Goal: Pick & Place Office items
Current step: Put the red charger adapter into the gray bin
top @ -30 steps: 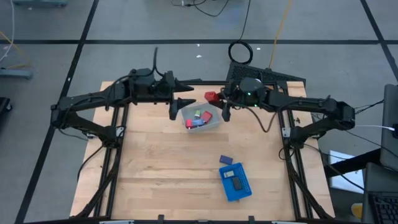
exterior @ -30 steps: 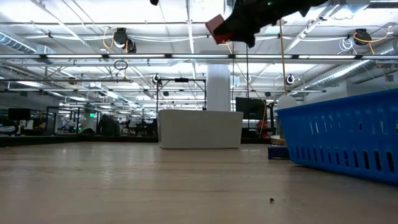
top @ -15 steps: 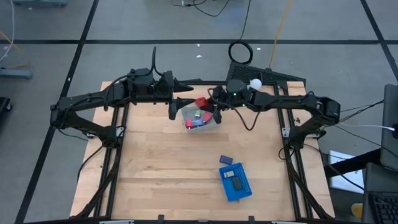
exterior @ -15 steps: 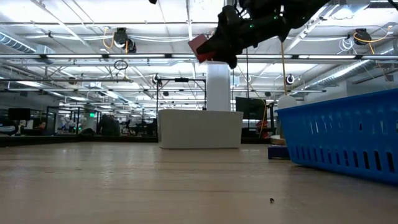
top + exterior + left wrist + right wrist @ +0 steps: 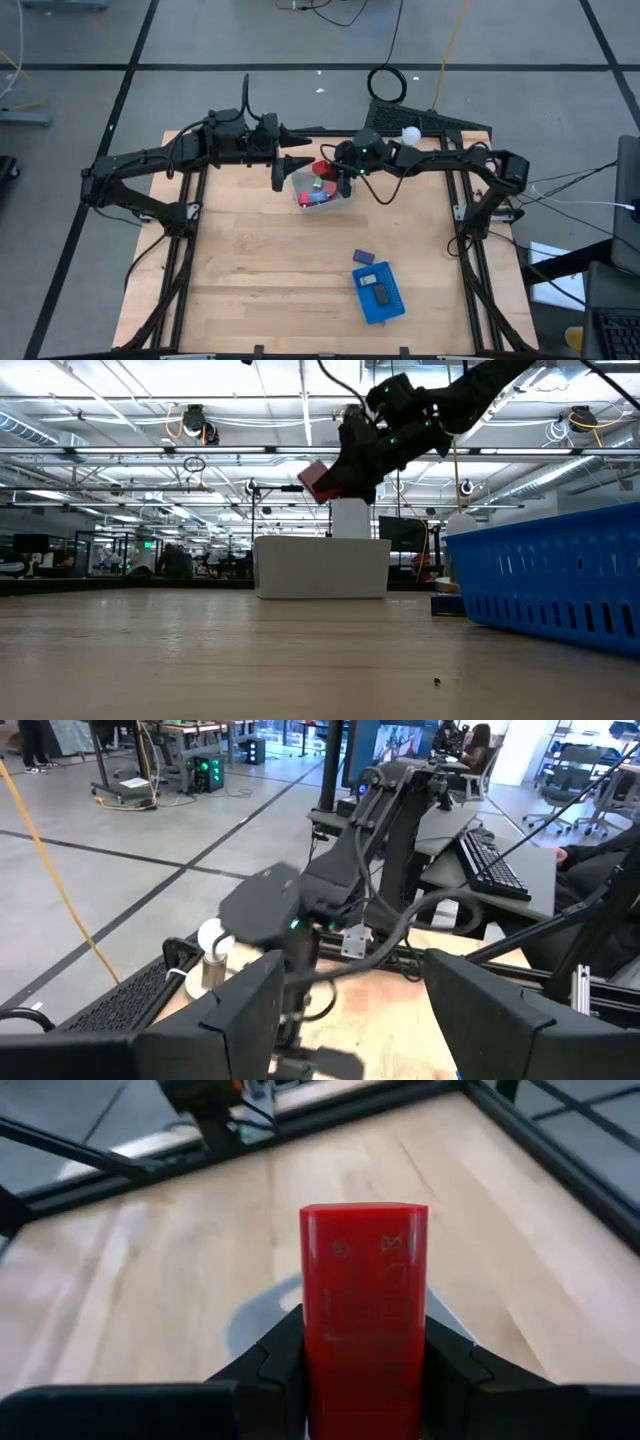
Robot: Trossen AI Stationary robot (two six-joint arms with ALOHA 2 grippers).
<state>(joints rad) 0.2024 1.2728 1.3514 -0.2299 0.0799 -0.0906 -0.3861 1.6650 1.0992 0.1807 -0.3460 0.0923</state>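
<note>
My right gripper point(image 5: 330, 172) is shut on a red block point(image 5: 322, 168), one of the office items, and holds it in the air above the pale translucent bin point(image 5: 342, 203). Seen from table height, the red block point(image 5: 315, 480) hangs well above the bin point(image 5: 322, 567). Several small coloured items point(image 5: 318, 192) lie inside the bin. My left gripper point(image 5: 300, 148) hovers open just left of the bin, holding nothing. A flat blue tray point(image 5: 380, 293) near the front holds a dark item point(image 5: 381, 293). A dark blue piece point(image 5: 363, 257) lies on the table beside the tray. My right gripper pinches the red block's two long side faces point(image 5: 312, 1342) between its two fingers point(image 5: 452, 1365). The block runs along the fingers, its rounded free end point(image 5: 365, 1220) sticking out past the fingertips. It is lifted clear, tilted down toward the table's left.
The wooden table top point(image 5: 260, 270) lies bare to the left of the tray and in front of the bin. Black frame rails point(image 5: 190, 250) run along both table sides. A white object point(image 5: 409, 134) sits at the far edge behind the right arm.
My right gripper has carried the red block toward the table's left edge and downward, tipping its nose lower. It has gone from beside the bin's far right corner to above the bin. It has stayed shut on the block.
</note>
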